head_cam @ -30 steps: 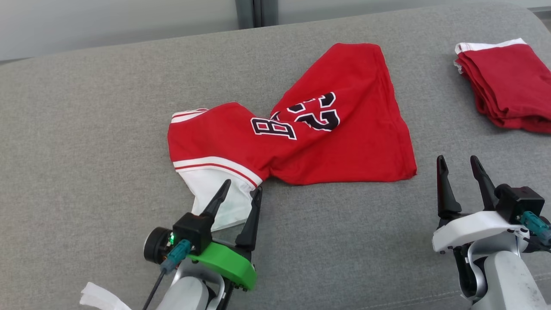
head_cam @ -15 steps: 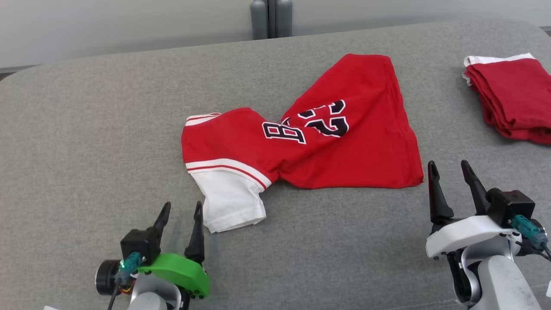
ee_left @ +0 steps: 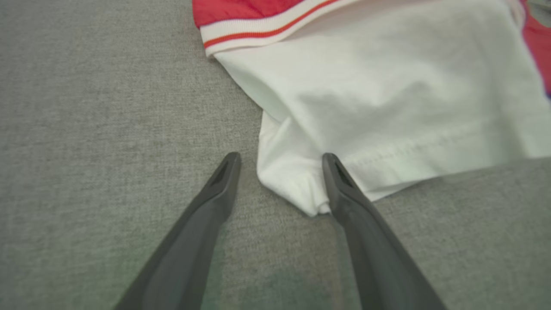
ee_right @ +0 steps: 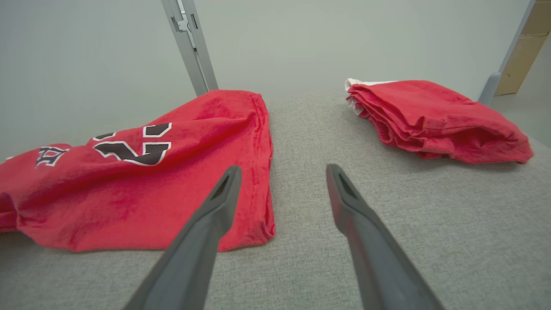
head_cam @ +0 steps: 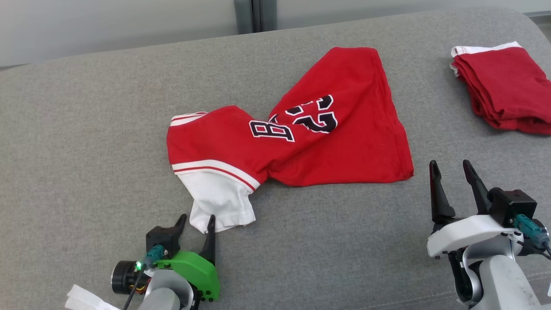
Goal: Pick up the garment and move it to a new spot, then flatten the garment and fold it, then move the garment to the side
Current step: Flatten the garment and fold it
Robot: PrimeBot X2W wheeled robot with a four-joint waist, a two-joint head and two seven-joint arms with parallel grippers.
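The garment (head_cam: 344, 146), a red jersey with black lettering, lies twisted in the middle of the grey padded surface (head_cam: 86, 129). Its white sleeve (head_cam: 219, 200) points toward me. My left gripper (head_cam: 196, 218) stands open at the sleeve's near corner. In the left wrist view the white sleeve (ee_left: 387, 99) has its corner between the tips of the left gripper (ee_left: 280, 157), and the right finger (ee_left: 344, 189) overlaps the hem. My right gripper (head_cam: 449, 163) is open and holds nothing, just off the jersey's near right corner. The right wrist view shows the right gripper (ee_right: 283, 168) beside the garment's (ee_right: 129, 193) hem.
A folded stack of red clothes (head_cam: 503, 86) with a white edge sits at the far right, also seen as the stack (ee_right: 430, 116) ahead of the right gripper. A white scrap (head_cam: 82, 299) lies by the left arm. A grey post (head_cam: 252, 15) stands behind the surface.
My left gripper drew back off the white sleeve to the near left, then edged right to the sleeve's corner. The head camera swayed. Garment and right gripper stayed put.
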